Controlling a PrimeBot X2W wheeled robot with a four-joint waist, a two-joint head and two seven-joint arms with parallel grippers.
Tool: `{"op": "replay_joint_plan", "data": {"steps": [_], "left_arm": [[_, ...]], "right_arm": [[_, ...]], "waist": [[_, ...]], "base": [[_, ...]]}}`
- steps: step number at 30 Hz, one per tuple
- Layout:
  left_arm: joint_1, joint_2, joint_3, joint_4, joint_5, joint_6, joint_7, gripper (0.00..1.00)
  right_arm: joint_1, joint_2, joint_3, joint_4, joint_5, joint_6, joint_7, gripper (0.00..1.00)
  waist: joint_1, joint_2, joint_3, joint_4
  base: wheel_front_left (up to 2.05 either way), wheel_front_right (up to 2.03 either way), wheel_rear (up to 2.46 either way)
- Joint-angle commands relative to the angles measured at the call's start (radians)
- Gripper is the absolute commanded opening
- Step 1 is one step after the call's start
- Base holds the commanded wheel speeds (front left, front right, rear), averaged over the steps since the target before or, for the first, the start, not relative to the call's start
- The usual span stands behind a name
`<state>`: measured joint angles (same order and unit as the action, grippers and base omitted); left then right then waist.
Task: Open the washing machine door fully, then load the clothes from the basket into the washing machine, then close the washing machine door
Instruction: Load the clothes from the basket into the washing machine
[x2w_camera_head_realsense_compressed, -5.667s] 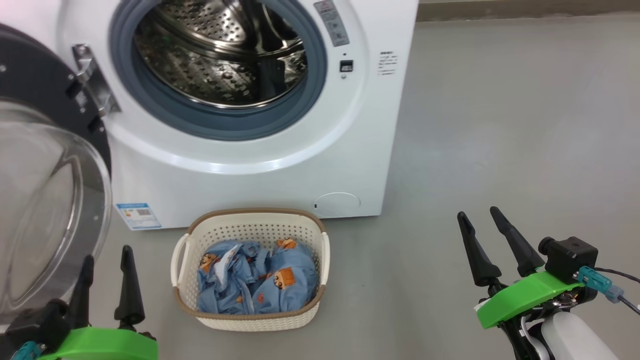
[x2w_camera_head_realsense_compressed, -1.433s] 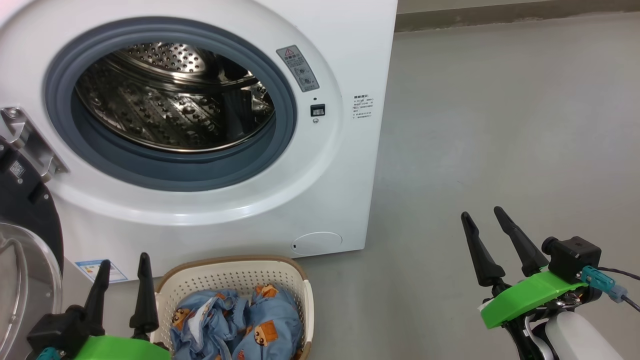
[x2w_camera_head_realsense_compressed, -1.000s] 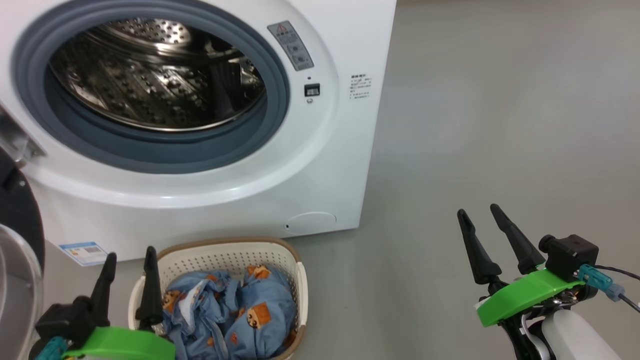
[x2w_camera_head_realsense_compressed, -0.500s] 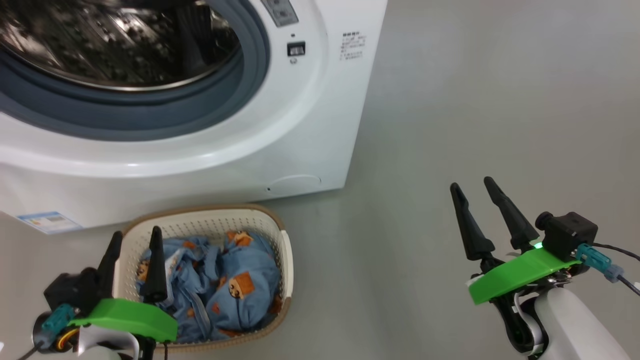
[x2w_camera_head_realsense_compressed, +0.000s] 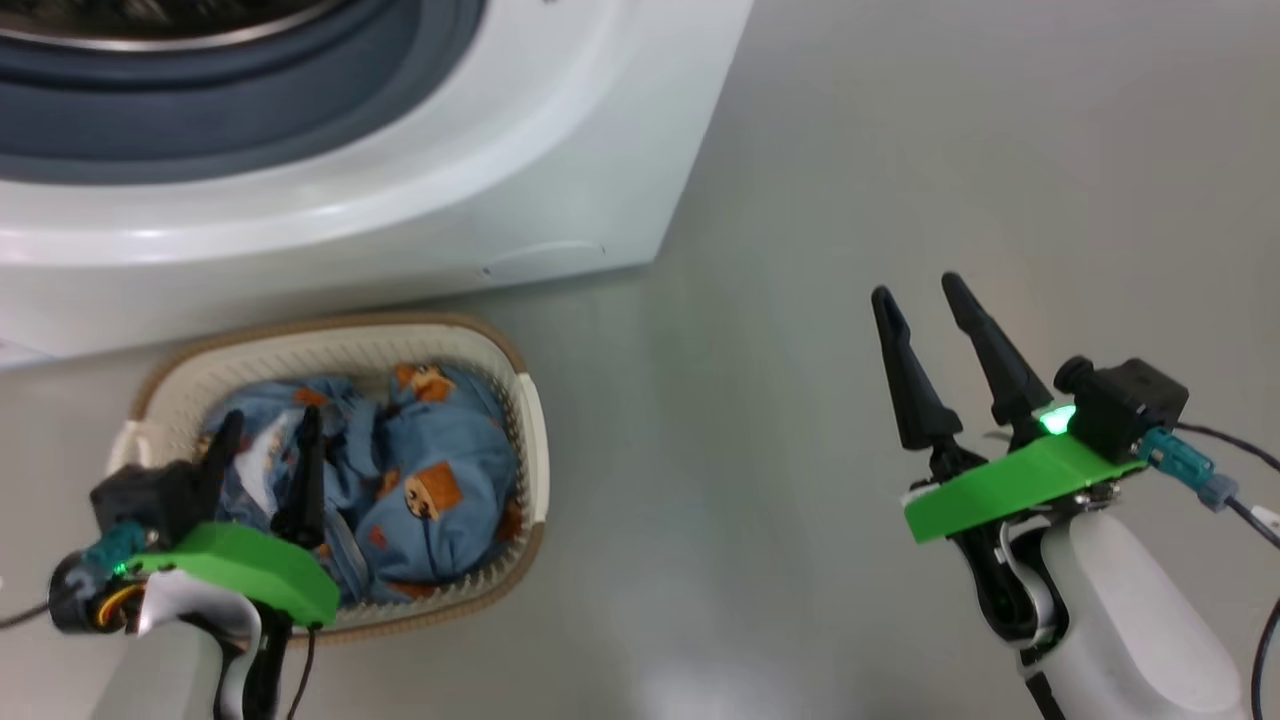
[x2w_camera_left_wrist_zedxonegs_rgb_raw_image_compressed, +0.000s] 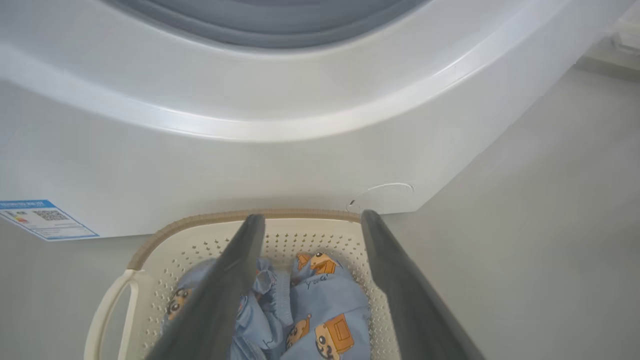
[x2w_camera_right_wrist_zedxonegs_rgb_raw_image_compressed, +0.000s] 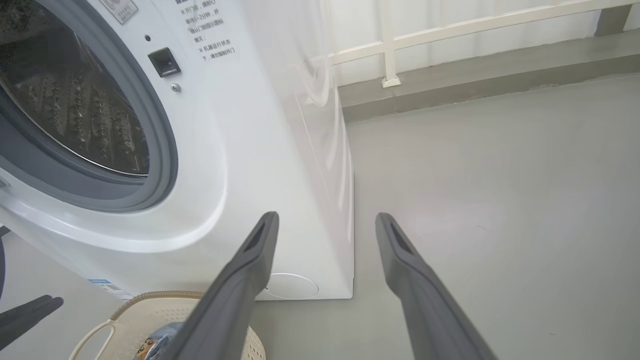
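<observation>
The cream basket (x2w_camera_head_realsense_compressed: 530, 440) with a brown rim sits on the floor just in front of the white washing machine (x2w_camera_head_realsense_compressed: 420, 200). Light blue clothes (x2w_camera_head_realsense_compressed: 440, 480) with orange cartoon figures fill it. My left gripper (x2w_camera_head_realsense_compressed: 270, 420) hovers open over the left part of the clothes, fingers apart and holding nothing. The left wrist view looks between the left gripper's (x2w_camera_left_wrist_zedxonegs_rgb_raw_image_compressed: 311, 216) fingers at the clothes (x2w_camera_left_wrist_zedxonegs_rgb_raw_image_compressed: 325, 305) and the basket's far rim (x2w_camera_left_wrist_zedxonegs_rgb_raw_image_compressed: 200, 220). Off to the right, my right gripper (x2w_camera_head_realsense_compressed: 915, 290) is open above bare floor. The drum opening (x2w_camera_right_wrist_zedxonegs_rgb_raw_image_compressed: 75, 100) stands uncovered. The washing machine door is out of view.
Grey floor (x2w_camera_head_realsense_compressed: 800, 200) stretches to the right of the machine. A low ledge with a white railing (x2w_camera_right_wrist_zedxonegs_rgb_raw_image_compressed: 450, 55) runs along the back. A blue label sticker (x2w_camera_left_wrist_zedxonegs_rgb_raw_image_compressed: 42, 220) sits low on the machine's front, left of the basket.
The head camera has tilted down, so the drum has slid mostly off the top of the picture. My left gripper has come from the basket's left rim to over the clothes. Both grippers stay open.
</observation>
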<state>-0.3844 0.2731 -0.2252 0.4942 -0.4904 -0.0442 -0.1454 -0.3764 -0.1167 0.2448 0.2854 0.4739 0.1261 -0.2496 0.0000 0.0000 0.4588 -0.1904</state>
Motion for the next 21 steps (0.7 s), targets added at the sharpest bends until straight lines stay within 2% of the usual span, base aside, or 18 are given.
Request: {"op": "replay_joint_plan", "data": {"steps": [1,8,14,21], "left_arm": [[-0.023,0.039,0.025,-0.003,0.005,-0.004,0.007,1.0],[-0.113,0.06,-0.01,0.131,0.005,-0.039,0.07,1.0],[-0.212,0.057,-0.064,0.259,0.008,-0.069,0.116,1.0],[-0.321,0.052,-0.141,0.417,0.017,-0.083,0.167,1.0]], "right_arm": [[-0.012,0.008,0.008,-0.028,-0.01,0.005,-0.012,1.0],[-0.053,0.031,0.001,-0.045,-0.014,0.005,-0.012,1.0],[-0.089,0.045,0.007,-0.055,-0.016,0.005,-0.012,1.0],[-0.124,0.057,0.022,-0.064,-0.012,0.005,-0.012,1.0]], "waist": [[0.0,0.0,0.085,-0.029],[0.0,0.0,0.179,-0.061],[0.0,0.0,0.253,-0.086],[0.0,0.0,0.327,-0.124]], "base": [[0.0,0.0,0.0],[0.0,0.0,0.0],[0.0,0.0,0.0],[0.0,0.0,0.0]]}}
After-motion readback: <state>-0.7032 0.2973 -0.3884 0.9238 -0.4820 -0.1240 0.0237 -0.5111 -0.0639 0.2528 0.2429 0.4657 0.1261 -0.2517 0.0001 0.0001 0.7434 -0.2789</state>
